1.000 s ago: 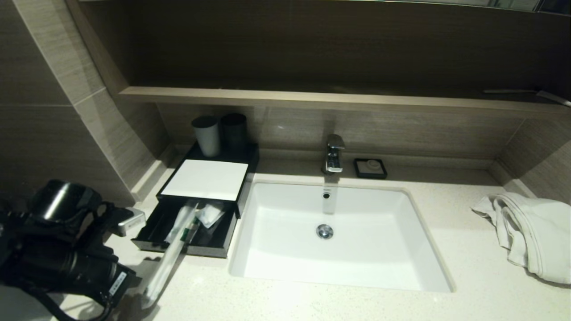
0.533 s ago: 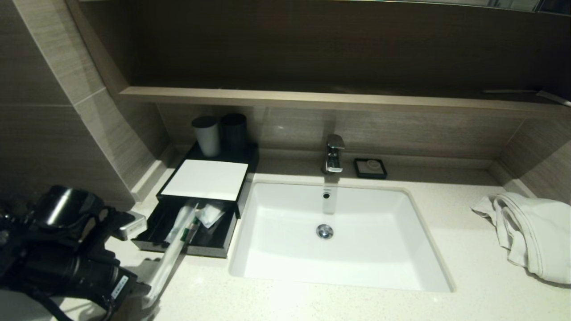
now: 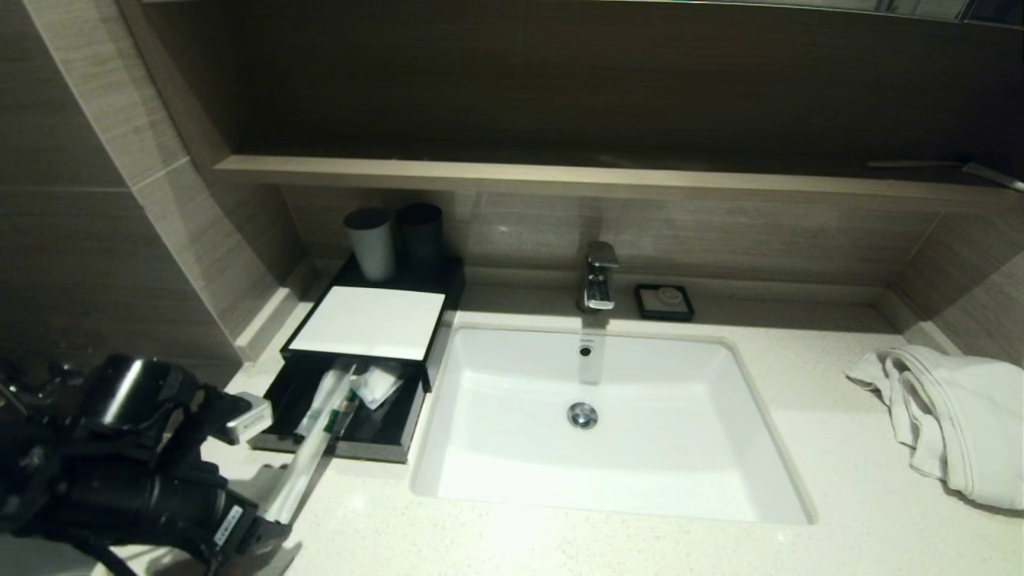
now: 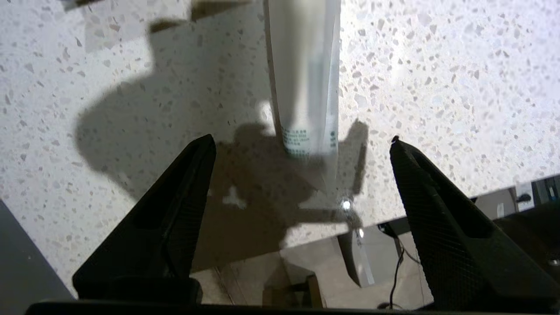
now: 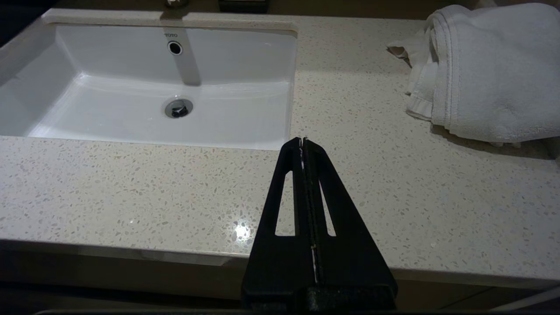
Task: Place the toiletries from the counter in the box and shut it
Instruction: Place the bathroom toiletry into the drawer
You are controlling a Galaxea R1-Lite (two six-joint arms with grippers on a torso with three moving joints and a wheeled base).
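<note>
At the near left corner of the table [image 3: 560, 544], the left claw [image 4: 302, 144] hangs low with its two black fingers [image 4: 175, 210] spread wide and gripping nothing. Between those fingers, on the speckled stone, lies the near end of a long translucent sachet [image 4: 306, 87] with small green print; neither finger touches it. From there the long sachet [image 3: 300, 472] runs away toward the far side, its far end lying over the front edge of the open drawer [image 3: 376, 432] of the box [image 3: 368, 322]. Inside the drawer lie another sachet with green marks [image 3: 332, 404] and a small clear packet [image 3: 376, 384] with white contents. Two cups [image 3: 370, 242] stand at the far end of the box. To the right of the box is the white basin [image 3: 608, 432], with a tap [image 3: 598, 276] and a black soap dish [image 3: 664, 302] on its far side. The right claw [image 5: 303, 142], fingers pressed together and empty, hovers near the front edge of the table, right of the basin, and a white towel [image 3: 952, 416] lies at the far right.
</note>
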